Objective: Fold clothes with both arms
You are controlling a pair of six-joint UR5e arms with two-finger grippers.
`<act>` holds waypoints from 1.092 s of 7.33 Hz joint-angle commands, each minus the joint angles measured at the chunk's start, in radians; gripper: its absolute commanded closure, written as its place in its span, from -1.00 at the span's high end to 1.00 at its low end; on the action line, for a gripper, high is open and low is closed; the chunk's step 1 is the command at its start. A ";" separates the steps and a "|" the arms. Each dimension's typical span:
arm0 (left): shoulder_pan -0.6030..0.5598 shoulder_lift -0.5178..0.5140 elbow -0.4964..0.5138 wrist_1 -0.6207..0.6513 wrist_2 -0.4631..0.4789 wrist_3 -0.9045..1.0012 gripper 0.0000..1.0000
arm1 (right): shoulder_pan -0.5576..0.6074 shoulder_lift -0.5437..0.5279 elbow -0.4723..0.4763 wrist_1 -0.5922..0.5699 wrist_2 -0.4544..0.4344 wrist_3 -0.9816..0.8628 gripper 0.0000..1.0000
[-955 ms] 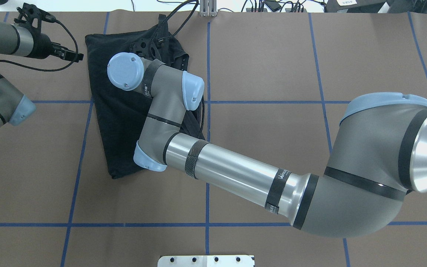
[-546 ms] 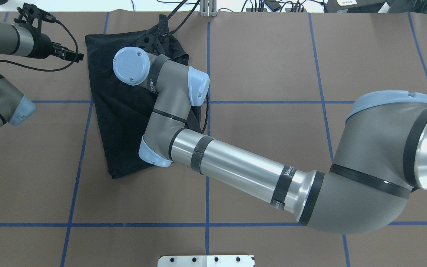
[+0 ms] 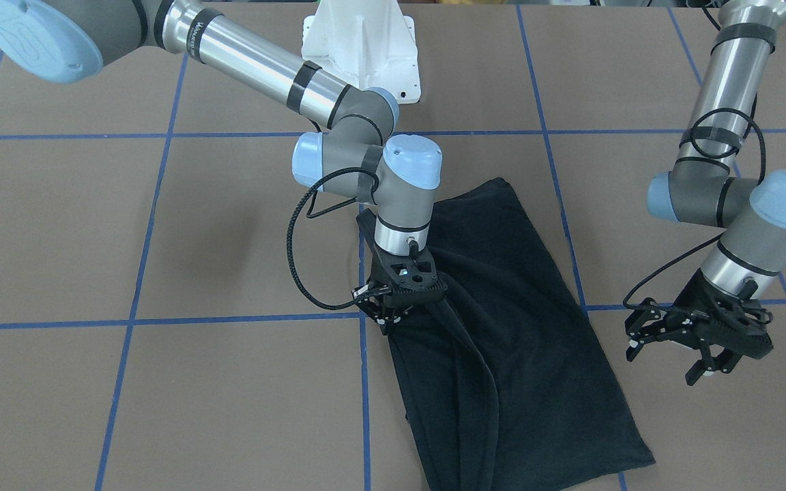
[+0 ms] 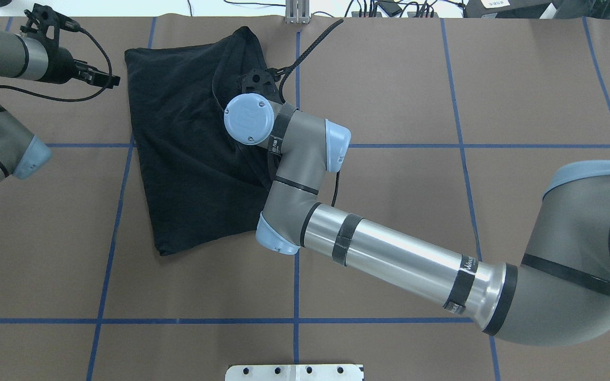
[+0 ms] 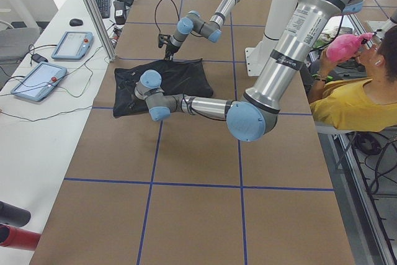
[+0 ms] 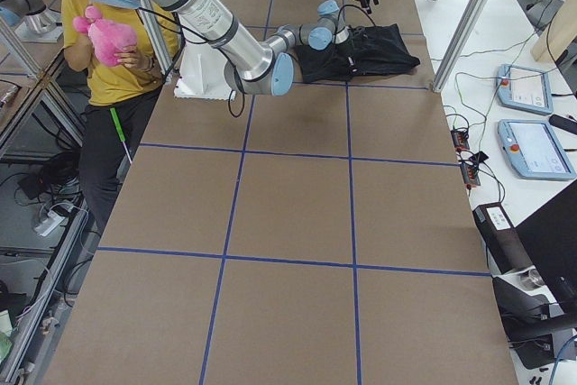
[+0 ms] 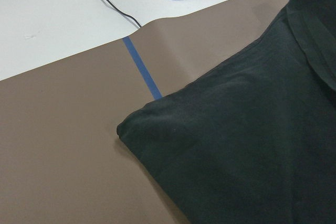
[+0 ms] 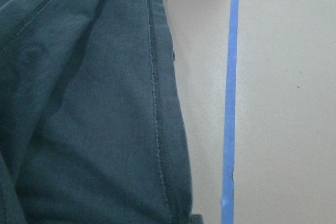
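Observation:
The black T-shirt (image 4: pixel 183 143) lies folded into a long rectangle on the brown table, left of centre and far from the robot's base; its graphic is hidden. It also shows in the front view (image 3: pixel 536 368). My right gripper (image 3: pixel 386 319) is shut on the shirt's edge at the blue centre line, and the fabric rises in a ridge to it. In the overhead view this gripper (image 4: pixel 258 80) is mostly hidden under the wrist. The right wrist view shows a hemmed edge (image 8: pixel 157 103). My left gripper (image 3: pixel 666 358) is open and empty, hovering beside the shirt's other long edge.
The white mounting pedestal (image 3: pixel 359 41) stands at the robot's side of the table. Blue tape lines (image 4: pixel 295 296) grid the brown cover. A person in yellow holding a pink toy (image 5: pixel 347 100) sits by the table. Control tablets (image 6: pixel 532 146) lie on the side bench.
My right arm has swung to the right, pulling the shirt's edge with it toward the blue centre line. The top layer has spread and come down. The left arm has not moved.

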 commanded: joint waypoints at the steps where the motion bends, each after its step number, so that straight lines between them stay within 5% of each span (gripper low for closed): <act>1: 0.000 0.000 0.000 -0.003 0.001 0.001 1.00 | 0.001 -0.006 0.032 -0.001 0.000 0.020 0.98; 5: -0.002 0.000 0.000 -0.004 0.001 -0.001 1.00 | 0.038 0.070 -0.010 -0.012 0.069 0.172 0.92; 7: -0.002 0.010 -0.001 -0.004 0.000 -0.001 1.00 | 0.013 0.241 -0.243 -0.009 0.067 0.218 0.83; 8: -0.002 0.013 -0.001 -0.004 0.000 0.001 1.00 | 0.000 0.273 -0.289 -0.007 0.061 0.218 0.63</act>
